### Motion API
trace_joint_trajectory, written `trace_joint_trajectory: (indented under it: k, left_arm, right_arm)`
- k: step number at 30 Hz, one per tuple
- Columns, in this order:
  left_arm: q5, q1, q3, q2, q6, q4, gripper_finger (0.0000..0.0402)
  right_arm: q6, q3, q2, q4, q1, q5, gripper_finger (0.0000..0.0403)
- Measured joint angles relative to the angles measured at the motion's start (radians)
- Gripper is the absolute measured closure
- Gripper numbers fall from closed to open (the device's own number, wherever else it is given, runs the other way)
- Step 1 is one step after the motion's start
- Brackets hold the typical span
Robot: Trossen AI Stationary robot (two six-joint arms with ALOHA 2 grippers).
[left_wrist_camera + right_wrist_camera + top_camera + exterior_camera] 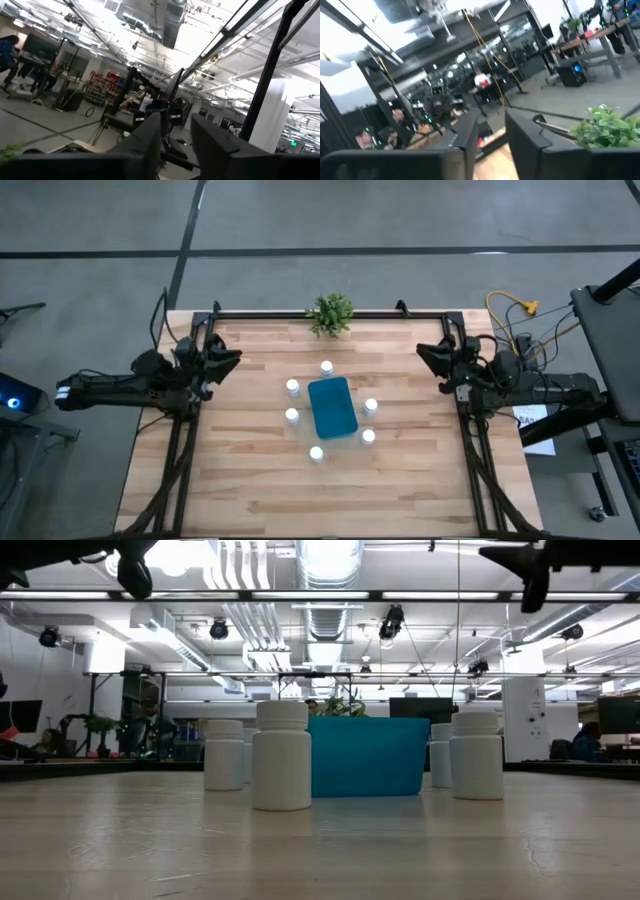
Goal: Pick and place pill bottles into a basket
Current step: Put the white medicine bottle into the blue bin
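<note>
six pill bottles are ringed around the empty basket for easy reach, while the left gripper and right gripper are parked slightly spread, holding nothing.

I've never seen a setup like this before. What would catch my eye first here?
Probably the teal-blue basket at the table's middle, ringed by six small white pill bottles, none inside it yet. A green potted plant sits at the far edge, and the two dark arms wait at either side, away from the bottles.

I'm parked in a big industrial lab: exposed ducts overhead, concrete floor, equipment racks, people at benches.
</note>
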Motion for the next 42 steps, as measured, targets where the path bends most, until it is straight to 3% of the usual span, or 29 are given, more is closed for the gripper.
trace_joint_trajectory:
  k: [6,11,16,21,30,34,42]
  left_arm:
    - [0.022,0.0,0.047,0.004,-0.049,-0.082,0.023]
    - [0.078,-0.001,0.087,0.015,-0.092,-0.089,0.0215]
    - [0.093,-0.001,0.17,0.029,-0.091,-0.279,0.0214]
    - [0.101,0.0,0.25,0.046,-0.046,-0.436,0.0214]
    - [0.127,0.0,0.293,0.057,0.018,-0.487,0.0214]
    - [0.127,0.0,0.318,0.061,0.03,-0.581,0.0214]
    - [0.131,0.0,0.393,0.117,0.078,-0.657,0.0214]
  right_arm:
    - [-0.057,0.174,0.192,-0.113,0.001,-0.035,0.0233]
    - [-0.126,0.307,0.318,-0.131,0.002,-0.086,0.0209]
    - [-0.178,0.422,0.383,-0.222,0.003,-0.121,0.0206]
    - [-0.172,0.531,0.414,-0.49,0.003,-0.127,0.0206]
    - [-0.194,0.684,0.45,-0.718,0.003,-0.128,0.0206]
    - [-0.191,0.739,0.464,-0.838,0.003,-0.14,0.0206]
    - [-0.183,0.804,0.575,-1.019,0.003,-0.168,0.0207]
